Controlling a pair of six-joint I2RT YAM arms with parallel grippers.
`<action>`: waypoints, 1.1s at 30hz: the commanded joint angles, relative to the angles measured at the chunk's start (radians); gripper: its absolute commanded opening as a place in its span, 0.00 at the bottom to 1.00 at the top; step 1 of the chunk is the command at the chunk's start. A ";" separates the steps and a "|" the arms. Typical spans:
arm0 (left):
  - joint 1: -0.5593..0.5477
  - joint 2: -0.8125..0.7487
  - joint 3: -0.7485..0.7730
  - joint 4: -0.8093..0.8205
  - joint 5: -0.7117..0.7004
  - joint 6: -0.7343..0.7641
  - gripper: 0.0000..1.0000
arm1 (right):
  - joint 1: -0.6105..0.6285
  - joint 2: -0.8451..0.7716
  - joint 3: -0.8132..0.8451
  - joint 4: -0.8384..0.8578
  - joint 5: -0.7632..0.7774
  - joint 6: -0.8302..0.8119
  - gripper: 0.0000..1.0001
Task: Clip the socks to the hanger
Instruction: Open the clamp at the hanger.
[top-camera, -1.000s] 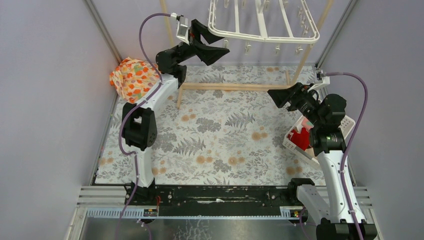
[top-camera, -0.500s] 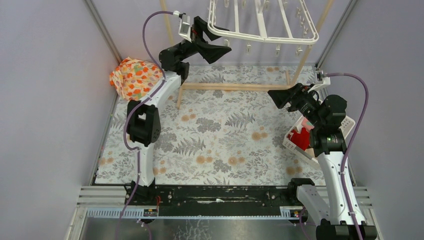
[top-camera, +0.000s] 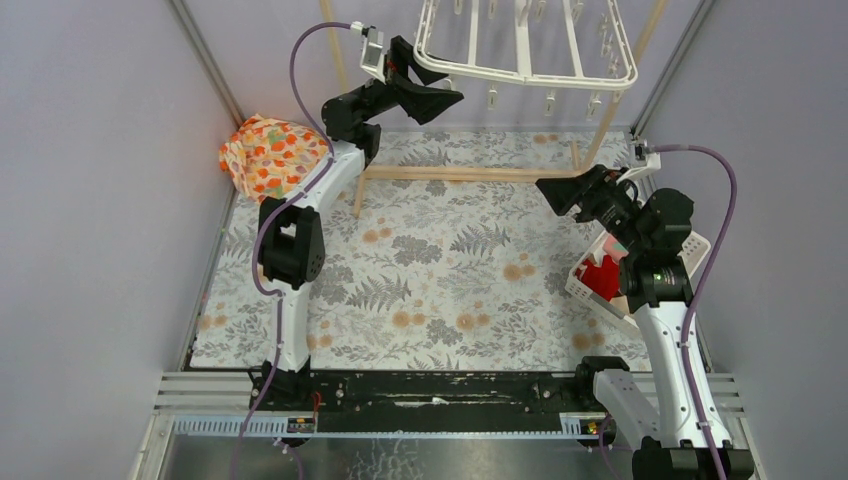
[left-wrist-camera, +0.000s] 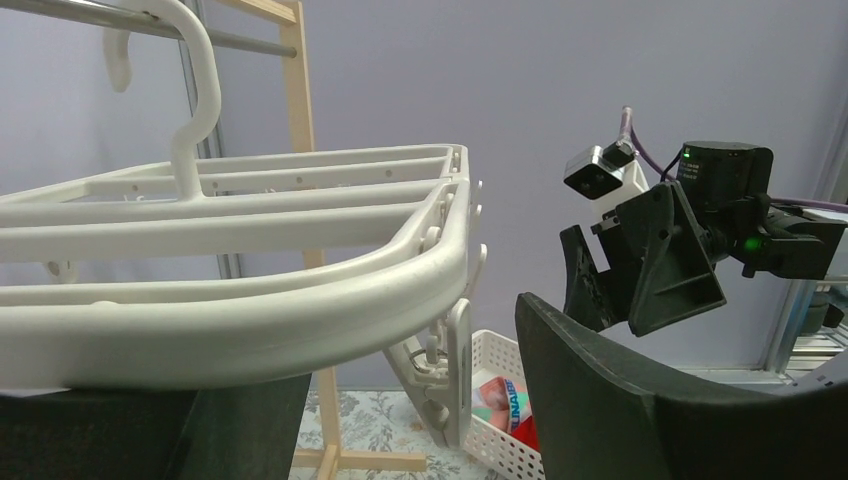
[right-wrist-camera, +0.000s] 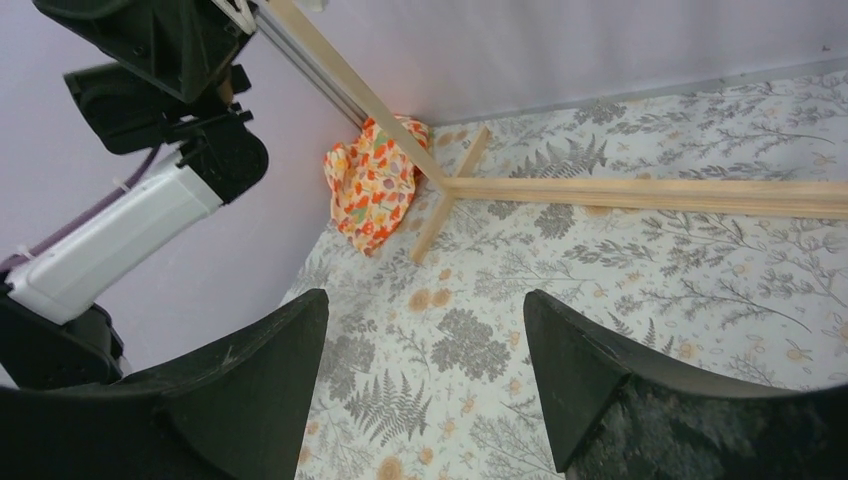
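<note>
Bright, even, diffuse light; shadows faint and soft; near jaws slightly blurred in wrist views.

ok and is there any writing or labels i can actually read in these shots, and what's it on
"LINAIR": capital letters on the printed item in the white slatted basket, left wrist view. The ends are cut off, so the reading is uncertain.
Small tag below the left arm's base, top view: too small to read.
Nothing else is legible: the hanger shows no text.
</note>
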 joint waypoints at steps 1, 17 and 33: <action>0.004 -0.021 0.003 0.026 0.019 0.004 0.77 | 0.003 0.016 0.078 0.136 -0.018 0.115 0.79; 0.004 -0.040 -0.059 0.041 0.018 0.010 0.80 | 0.025 0.339 0.439 0.264 0.197 0.671 0.77; 0.006 -0.070 -0.097 0.047 0.041 0.020 0.81 | 0.188 0.494 0.568 0.265 0.321 0.674 0.72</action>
